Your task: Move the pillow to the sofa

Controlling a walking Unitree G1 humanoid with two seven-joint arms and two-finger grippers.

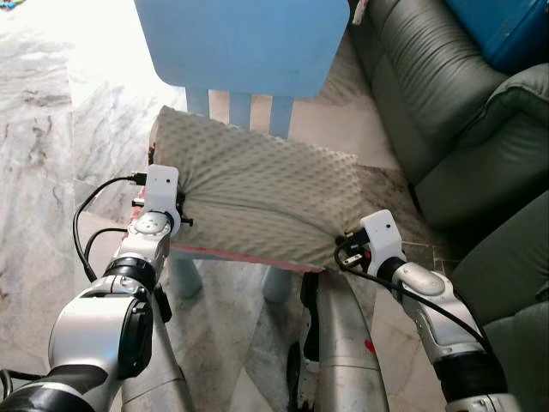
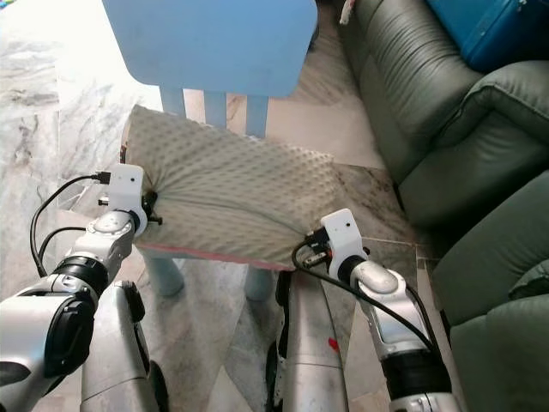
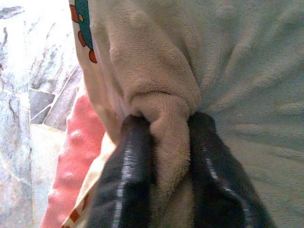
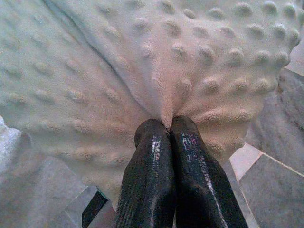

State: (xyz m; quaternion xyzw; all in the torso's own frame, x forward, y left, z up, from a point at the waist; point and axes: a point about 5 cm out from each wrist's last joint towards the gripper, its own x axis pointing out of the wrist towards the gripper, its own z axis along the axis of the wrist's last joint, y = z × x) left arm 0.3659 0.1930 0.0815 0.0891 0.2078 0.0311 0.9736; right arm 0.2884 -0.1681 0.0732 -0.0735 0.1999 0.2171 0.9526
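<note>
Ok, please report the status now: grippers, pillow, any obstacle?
Left gripper and right gripper both shut on pillow. Pillow over blue chair. Sofa to the right.

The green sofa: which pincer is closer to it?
Right. The right pincer grips the pillow corner beside the sofa; the left pincer grips the pillow's far end.

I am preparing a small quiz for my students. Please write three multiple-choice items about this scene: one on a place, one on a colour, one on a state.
1. Where is the dark green leather sofa?
A. robot's right
B. robot's left
C. behind the chair

2. What colour is the plastic chair?
A. red
B. light blue
C. black

3. How is the cream dotted fleece pillow held?
A. by no claw
B. left claw alone
C. both, right claw too

Answers: 1 A, sofa lies rightward; 2 B, blue seat; 3 C, each claw pinches fabric.
</note>
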